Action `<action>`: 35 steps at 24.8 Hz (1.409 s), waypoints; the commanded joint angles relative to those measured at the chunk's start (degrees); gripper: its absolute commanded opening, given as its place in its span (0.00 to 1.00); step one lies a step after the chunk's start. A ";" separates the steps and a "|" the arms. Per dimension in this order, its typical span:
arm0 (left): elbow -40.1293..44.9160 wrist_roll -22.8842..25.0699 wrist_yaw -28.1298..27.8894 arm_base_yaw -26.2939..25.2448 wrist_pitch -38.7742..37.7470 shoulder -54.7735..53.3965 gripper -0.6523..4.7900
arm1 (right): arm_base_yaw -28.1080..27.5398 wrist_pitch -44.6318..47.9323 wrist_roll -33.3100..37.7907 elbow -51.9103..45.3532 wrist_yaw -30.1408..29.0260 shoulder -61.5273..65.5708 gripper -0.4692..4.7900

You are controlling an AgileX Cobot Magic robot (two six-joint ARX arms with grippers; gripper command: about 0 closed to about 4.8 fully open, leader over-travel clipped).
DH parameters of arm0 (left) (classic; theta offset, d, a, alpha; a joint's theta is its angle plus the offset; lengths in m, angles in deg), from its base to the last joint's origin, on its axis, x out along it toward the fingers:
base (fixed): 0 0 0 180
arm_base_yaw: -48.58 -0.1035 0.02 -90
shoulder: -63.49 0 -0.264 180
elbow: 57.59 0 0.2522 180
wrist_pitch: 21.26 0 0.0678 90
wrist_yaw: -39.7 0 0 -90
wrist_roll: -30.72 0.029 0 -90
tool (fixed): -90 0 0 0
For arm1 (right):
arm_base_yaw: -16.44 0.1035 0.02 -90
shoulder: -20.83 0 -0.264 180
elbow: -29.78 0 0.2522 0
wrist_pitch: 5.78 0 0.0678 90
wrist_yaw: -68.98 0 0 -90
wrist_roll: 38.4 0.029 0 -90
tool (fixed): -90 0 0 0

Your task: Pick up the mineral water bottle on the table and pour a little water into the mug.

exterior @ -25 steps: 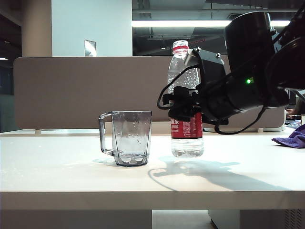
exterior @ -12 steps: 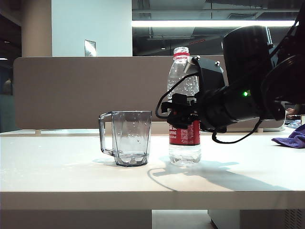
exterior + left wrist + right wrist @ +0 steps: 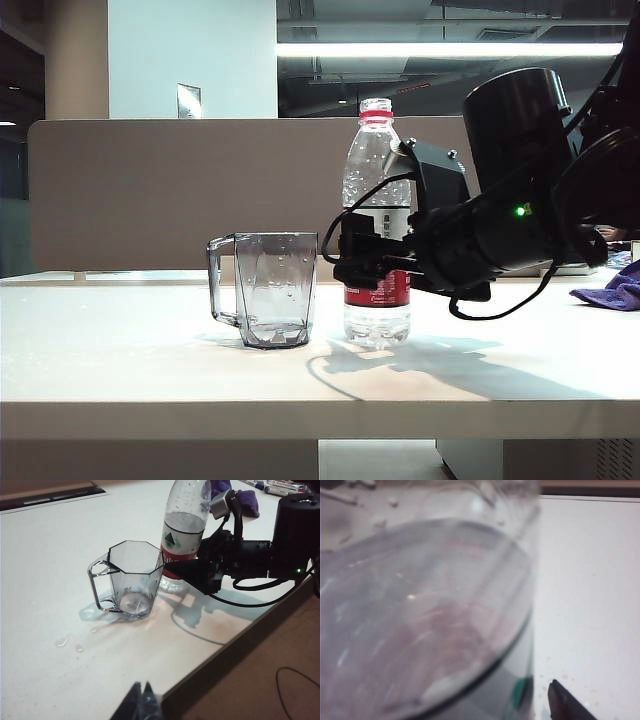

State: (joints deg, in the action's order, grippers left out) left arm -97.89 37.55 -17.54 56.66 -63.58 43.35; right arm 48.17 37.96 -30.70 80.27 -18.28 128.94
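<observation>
Bottle (image 3: 377, 225) is standing upright on the desk (image 3: 150, 365), just to the right of the mug (image 3: 265, 288) in the exterior view, close beside it but not touching as far as I can see. The cap is off, with a red ring at the neck, droplets inside the upper half and a bit of water at the bottom. The red-and-white label sits around the lower middle.

Going by size: the desk is a wide white top with a thick front edge. The right arm's big black body reaches in from the right, and the right gripper (image 3: 365, 262) sits level at label height with its jaws on either side of the bottle. They look spread apart rather than clamping, though the right wrist view is mostly blurry bottle (image 3: 420, 620) filling the lens with one dark fingertip (image 3: 567, 705) off to the side, so I can't swear there's a gap.

The mug is upright, handle pointing left, with a shallow pool at its base (image 3: 131, 601).

The left gripper (image 3: 140, 707) hangs back near the desk's front edge, well away from both, with its jaws together.

A few small droplets (image 3: 65, 640) lie on the desk near the mug. A purple cloth (image 3: 612, 288) lies at far right.
</observation>
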 commanded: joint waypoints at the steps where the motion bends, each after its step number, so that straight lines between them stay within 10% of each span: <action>1: -0.20 0.04 0.00 -0.04 0.35 0.00 0.11 | 0.13 0.66 0.04 0.15 -0.11 -0.39 1.00; 18: -0.17 0.04 0.00 -0.04 0.33 0.00 0.11 | 0.26 0.61 0.00 -16.41 2.56 -16.55 1.00; 27: -0.17 0.04 0.00 -0.04 0.33 0.00 0.11 | 0.20 -5.07 -0.42 -28.57 3.98 -35.21 0.09; 35: -0.17 0.04 0.02 -0.04 0.33 0.00 0.11 | 0.20 -12.50 -0.39 -31.41 4.04 -44.17 0.08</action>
State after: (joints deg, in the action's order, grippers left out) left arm -97.89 37.55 -17.54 56.66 -63.58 43.31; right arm 48.36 25.72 -31.16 49.08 -14.45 85.71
